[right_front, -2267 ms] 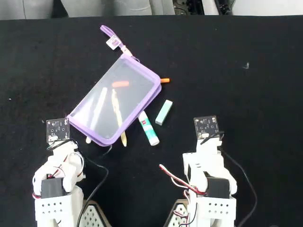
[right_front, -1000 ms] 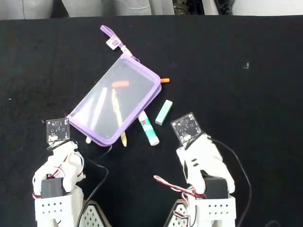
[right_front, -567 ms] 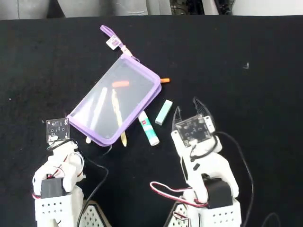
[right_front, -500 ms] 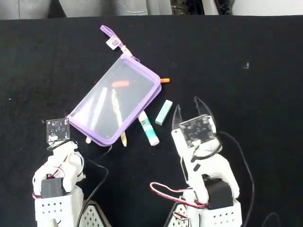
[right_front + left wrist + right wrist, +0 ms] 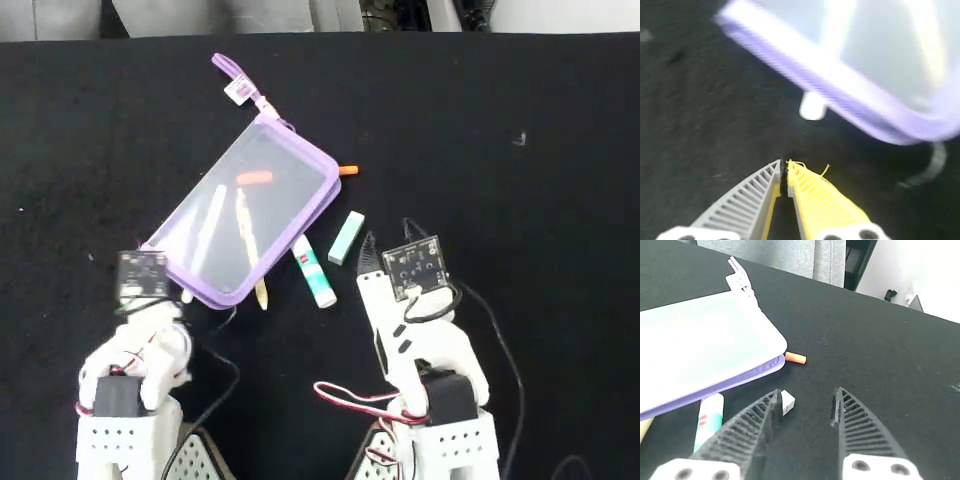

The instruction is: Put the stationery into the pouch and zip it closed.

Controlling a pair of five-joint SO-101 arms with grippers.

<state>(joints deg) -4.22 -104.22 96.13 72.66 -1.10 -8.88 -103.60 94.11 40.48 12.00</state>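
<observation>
Purple-edged pouch (image 5: 245,215) with a clear face, flat and slantwise on the black surface (image 5: 520,200), strap (image 5: 232,75) trailing off its far corner. Behind the clear face: a pale stick (image 5: 208,225), a wooden pencil (image 5: 248,235), a short orange piece (image 5: 254,178); inside or underneath, impossible to say. Along the pouch's long edge on the right arm's side: glue stick (image 5: 314,271) close against the trim, mint eraser (image 5: 346,238) just beyond it and apart from the pouch, orange stub (image 5: 348,171) poking out at the edge nearer the strap corner. At the pouch's near corner, a white tip (image 5: 186,296) sticking out.

Right claw (image 5: 387,235) part open, near the eraser on the side away from the pouch, touching nothing. Left claw (image 5: 785,162) pressed together on nothing, just short of the pouch's near corner and the white tip.

Eraser probably light, rubbery and grippy: best pinched across its narrow sides. Glue stick smooth and round, likely to roll: best taken mid-barrel, squarely. Pouch soft and thin, apt to slide or buckle under a pull: worth pinning at a corner before tugging the zip tab by the strap.
</observation>
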